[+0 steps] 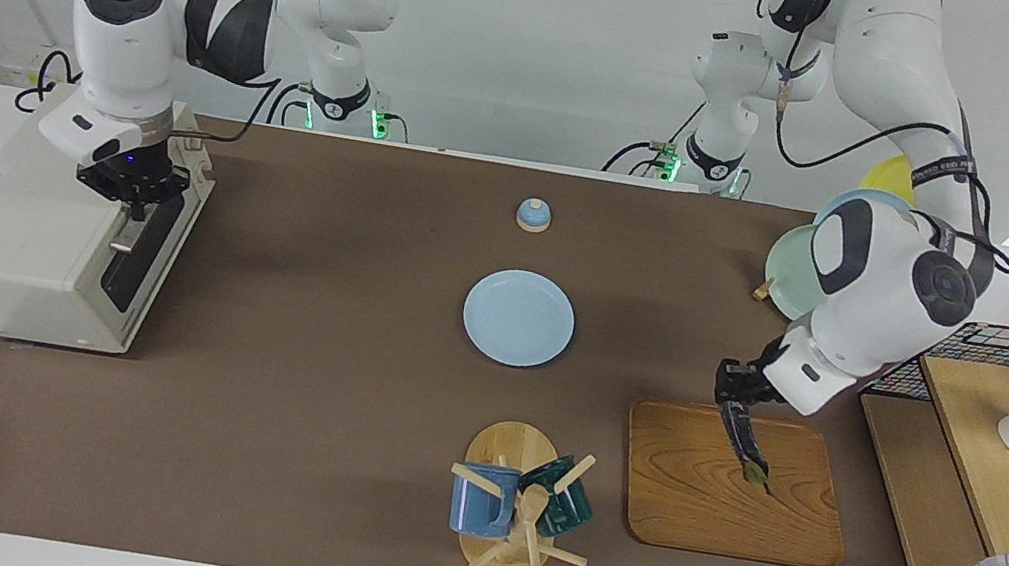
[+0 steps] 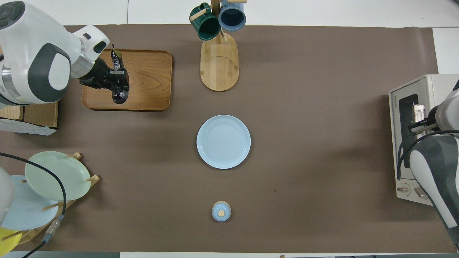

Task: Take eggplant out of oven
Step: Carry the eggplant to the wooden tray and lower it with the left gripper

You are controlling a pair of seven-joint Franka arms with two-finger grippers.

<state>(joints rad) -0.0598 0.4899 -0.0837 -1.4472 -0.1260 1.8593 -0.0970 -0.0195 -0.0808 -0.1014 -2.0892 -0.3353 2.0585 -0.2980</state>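
Low in the facing view, a wooden mug rack [image 1: 506, 496] stands beside the rectangular wooden tray [image 1: 779, 529], over which the left gripper [image 1: 744, 412] clamps the slender dark purple eggplant [image 1: 749, 449], already out of the cream-white toaster oven [image 1: 14, 246] at frame left, release judged remaining, while the right gripper [image 1: 135, 199] sits at the oven door, fingers shut.

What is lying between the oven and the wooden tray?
The blue plate and the wooden mug rack lie between the oven and the wooden tray; the overhead view shows this.
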